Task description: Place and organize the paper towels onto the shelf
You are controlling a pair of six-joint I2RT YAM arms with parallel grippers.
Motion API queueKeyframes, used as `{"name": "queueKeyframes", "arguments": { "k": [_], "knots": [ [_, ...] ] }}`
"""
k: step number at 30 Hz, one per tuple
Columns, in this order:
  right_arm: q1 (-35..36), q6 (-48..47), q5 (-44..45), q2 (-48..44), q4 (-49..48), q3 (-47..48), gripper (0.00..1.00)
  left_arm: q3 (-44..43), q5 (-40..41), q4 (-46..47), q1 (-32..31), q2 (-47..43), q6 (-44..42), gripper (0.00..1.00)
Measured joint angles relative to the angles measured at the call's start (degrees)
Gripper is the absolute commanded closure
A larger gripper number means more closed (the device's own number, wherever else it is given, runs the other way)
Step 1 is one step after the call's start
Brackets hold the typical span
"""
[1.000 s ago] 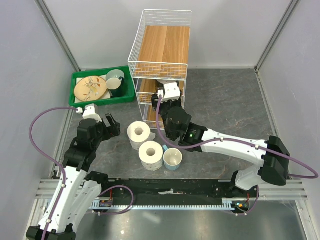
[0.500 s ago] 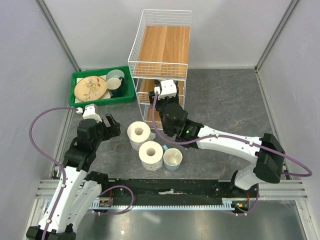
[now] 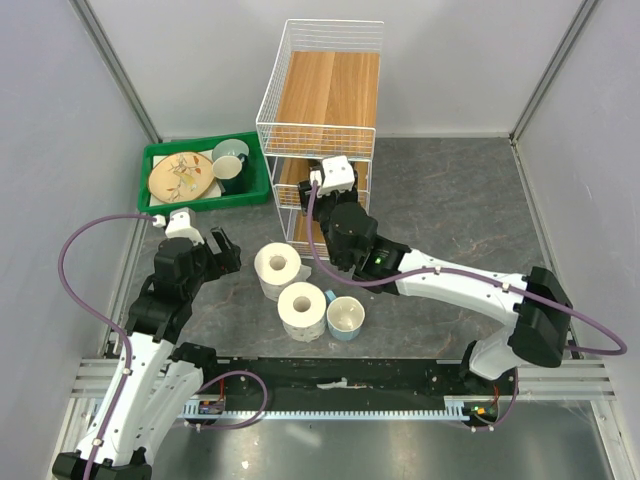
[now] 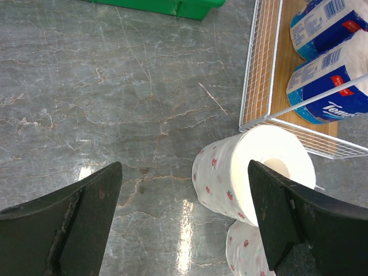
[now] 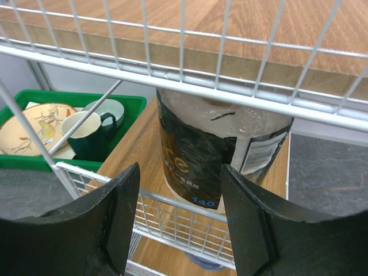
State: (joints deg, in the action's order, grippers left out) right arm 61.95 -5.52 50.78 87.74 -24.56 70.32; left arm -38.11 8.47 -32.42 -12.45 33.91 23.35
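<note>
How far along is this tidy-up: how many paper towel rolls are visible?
5. Two patterned rolls stand on the table; two blue-wrapped rolls on the shelf's bottom board; one dark-wrapped roll on its middle board. Others may be hidden.

Lab test booth: plain panel walls [image 3: 450, 60], aluminium rail [image 3: 85, 378].

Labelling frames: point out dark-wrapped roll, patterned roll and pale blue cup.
dark-wrapped roll [image 5: 207, 144], right wrist view, wrapper front.
patterned roll [image 4: 224, 179], left wrist view, flowered side.
pale blue cup [image 3: 345, 318], top view, cream inside.
</note>
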Motion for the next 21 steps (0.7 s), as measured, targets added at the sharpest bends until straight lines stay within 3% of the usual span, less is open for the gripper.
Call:
{"name": "queueKeyframes", "arguments": {
  "k": [14, 21],
  "knots": [
    [7.17, 5.49, -6.01, -12.24, 12.70, 0.00, 0.30, 0.00, 0.00, 0.00, 0.00, 0.04, 0.00, 0.03],
    [10.21, 16.98, -10.75, -19.08, 28.76, -0.11, 0.28, 0.00, 0.00, 0.00, 0.00, 0.04, 0.00, 0.03]
  ]
}}
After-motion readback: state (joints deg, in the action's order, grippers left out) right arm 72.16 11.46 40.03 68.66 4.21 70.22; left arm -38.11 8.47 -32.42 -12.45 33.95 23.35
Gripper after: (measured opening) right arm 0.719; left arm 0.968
